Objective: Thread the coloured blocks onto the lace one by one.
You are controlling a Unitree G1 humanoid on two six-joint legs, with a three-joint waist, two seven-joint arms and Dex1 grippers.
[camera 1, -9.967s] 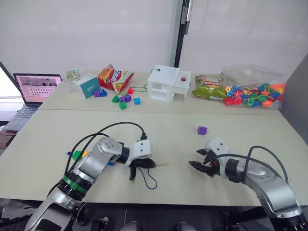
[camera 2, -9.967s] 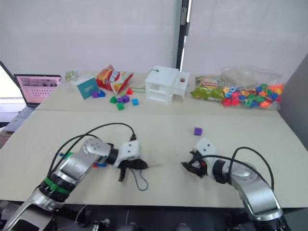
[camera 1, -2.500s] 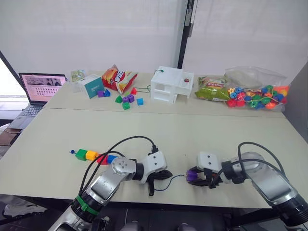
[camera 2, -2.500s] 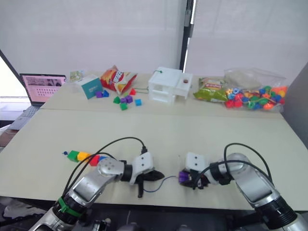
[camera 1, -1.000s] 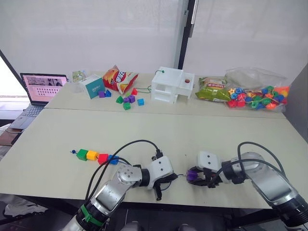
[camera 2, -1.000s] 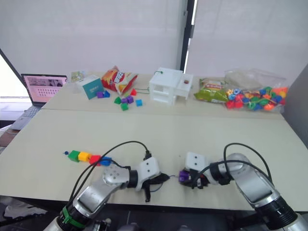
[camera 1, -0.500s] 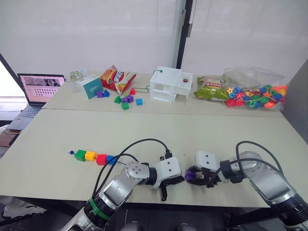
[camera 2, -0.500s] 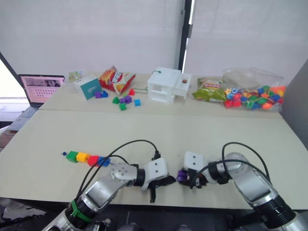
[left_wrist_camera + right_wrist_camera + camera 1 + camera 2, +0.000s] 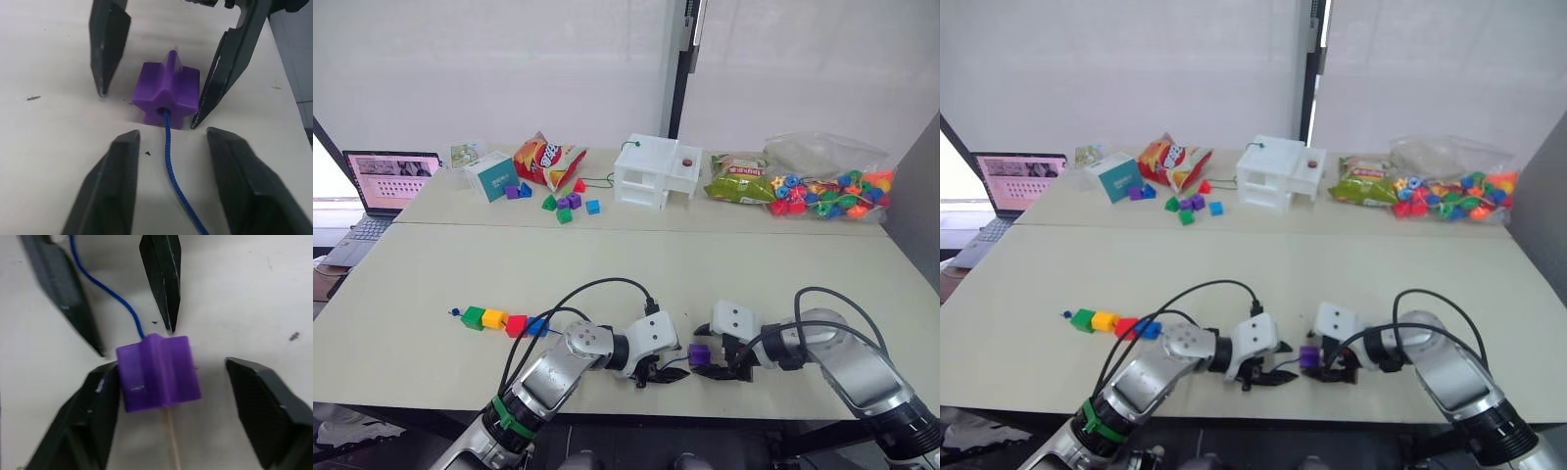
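The lace point(image 9: 169, 155) runs into the hole of the purple block point(image 9: 699, 354), which sits on the near edge of the counter point(image 9: 636, 264) between the two grippers. In the right wrist view the pale stiff tip point(image 9: 171, 445) pokes out of the block's far side, so the cord passes right through it. The left gripper point(image 9: 663, 373) points at the block from the robot's left, its jaws spread wide with the cord lying loose between them. The right gripper point(image 9: 717, 363) faces it from the other side, jaws also wide and straddling the block; one finger point(image 9: 93, 421) touches the block's side while the other stands clear. Farther left on the counter, the green block point(image 9: 472, 318), yellow block point(image 9: 493, 318), red block point(image 9: 516, 325) and blue block point(image 9: 537, 327) sit in a row, already on the cord.
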